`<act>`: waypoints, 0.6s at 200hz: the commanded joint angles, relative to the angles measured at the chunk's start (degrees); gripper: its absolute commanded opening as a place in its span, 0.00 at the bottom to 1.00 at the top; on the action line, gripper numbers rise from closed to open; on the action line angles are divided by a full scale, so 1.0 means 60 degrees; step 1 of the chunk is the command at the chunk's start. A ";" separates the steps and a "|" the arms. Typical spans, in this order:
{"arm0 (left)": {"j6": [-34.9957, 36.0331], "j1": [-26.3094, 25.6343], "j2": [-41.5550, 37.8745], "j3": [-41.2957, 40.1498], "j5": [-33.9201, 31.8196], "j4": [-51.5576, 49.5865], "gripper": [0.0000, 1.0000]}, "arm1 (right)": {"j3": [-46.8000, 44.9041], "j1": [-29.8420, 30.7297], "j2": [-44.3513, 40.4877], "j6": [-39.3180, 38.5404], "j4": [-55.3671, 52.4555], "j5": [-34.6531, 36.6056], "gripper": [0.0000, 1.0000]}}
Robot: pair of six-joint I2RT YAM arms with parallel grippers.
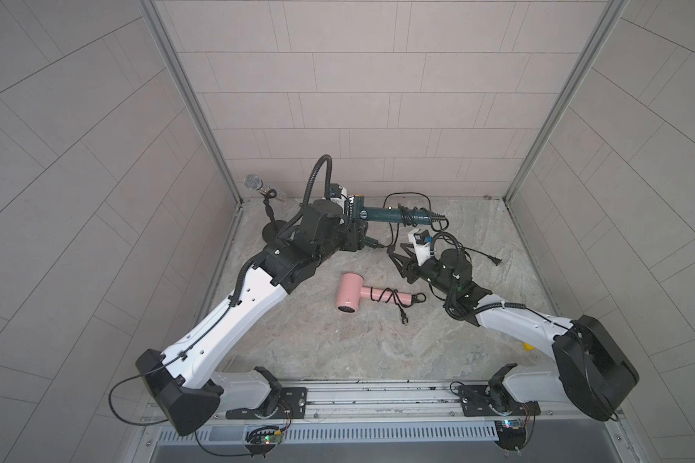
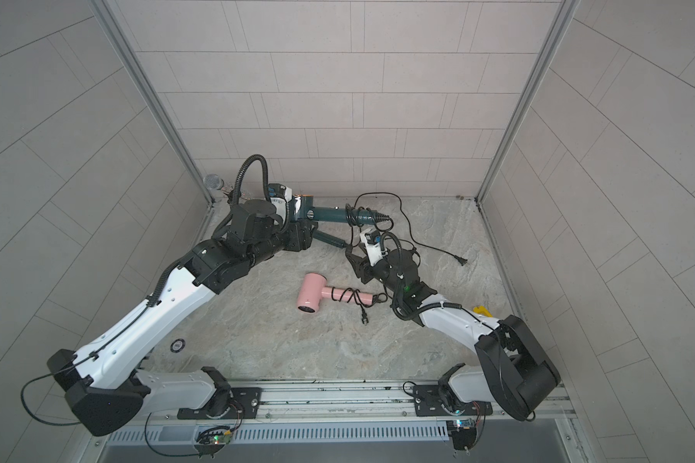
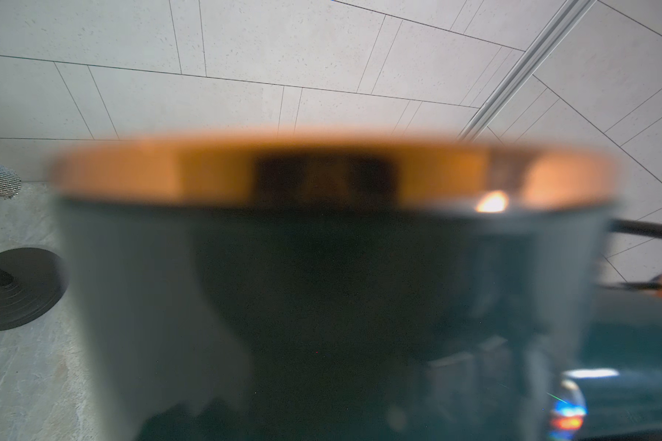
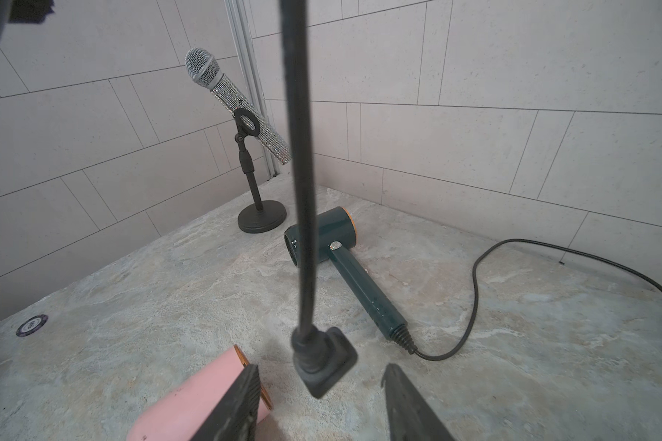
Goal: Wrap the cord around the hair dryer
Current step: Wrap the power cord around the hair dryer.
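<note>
Top views: dark-green hair dryer (image 1: 382, 214) near back wall, left hand (image 1: 354, 210) clamped on its head; black cord (image 1: 408, 214) partly coiled on handle; right hand (image 1: 396, 251) spread beside cord; pink hair dryer (image 1: 350, 296) laid on worktop (image 1: 338, 352).
Left wrist: view blocked by blurred orange rim (image 3: 322, 172).
Right wrist: black plug (image 4: 323, 362) seen between parted fingers (image 4: 241, 401); round token (image 4: 32, 325) lettering unreadable.

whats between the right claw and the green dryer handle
A stretch of black cord hangs from the green dryer handle toward the right claw; both top views show it.

Dark-teal hair dryer (image 1: 378, 213) at rear, handle (image 1: 390, 213) horiz., black cord (image 1: 408, 216) coiled round handle end, plug (image 1: 617, 261) trailing loose.
</note>
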 commanded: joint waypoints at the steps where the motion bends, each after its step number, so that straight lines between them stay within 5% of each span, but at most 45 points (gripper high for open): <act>1: 0.0024 -0.0079 -0.0125 0.0498 -0.0066 0.0548 0.00 | -0.0050 0.0032 -0.0566 -0.0013 -0.0308 -0.0105 0.53; 120: -0.0523 -0.0124 -0.0040 0.0307 0.0631 0.1125 0.00 | 0.0561 0.0098 0.0632 0.0410 0.0399 0.0675 0.49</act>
